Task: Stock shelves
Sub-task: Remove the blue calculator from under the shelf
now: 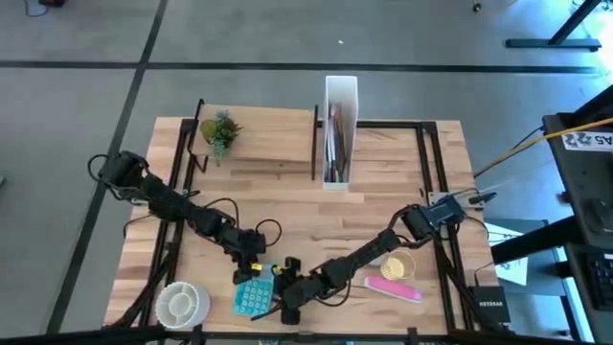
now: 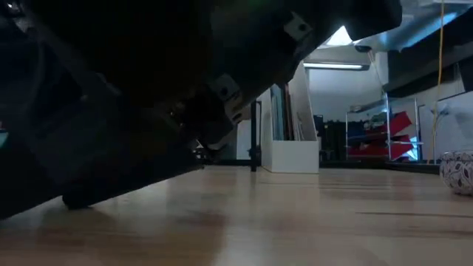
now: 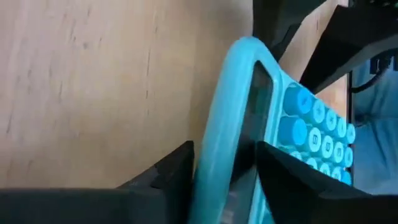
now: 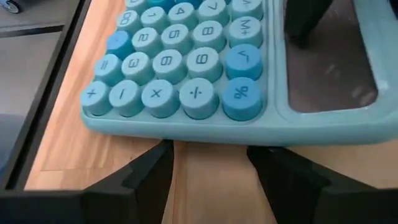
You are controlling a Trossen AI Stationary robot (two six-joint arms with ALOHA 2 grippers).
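Calculator (image 1: 254, 297) is held up by left gripper over table (image 1: 383, 182) front; bowl (image 1: 181, 303) to its left; plant (image 1: 221, 132) on shelf (image 1: 268, 144) behind.

Calculator (image 4: 205, 68) keys: 8, 9, ÷, %, × (router (image 1: 490, 305): NETGEAR)

- The place looks like a robotics lab or a workshop, not a home.
- The floor (image 1: 96, 38) is bare grey concrete with dark lines on it.
- The wooden table (image 1: 383, 182) stands in a black metal frame (image 1: 428, 153), with two robot arms fixed on it.
- A yellow cable (image 1: 536, 139) runs across the space at the right side of the table.
- A Netgear box (image 1: 489, 304) lies beside the table.
- Behind the table, a metal rack (image 2: 384, 131) holds red things.
- A long ceiling lamp (image 2: 336, 66) lights the room.
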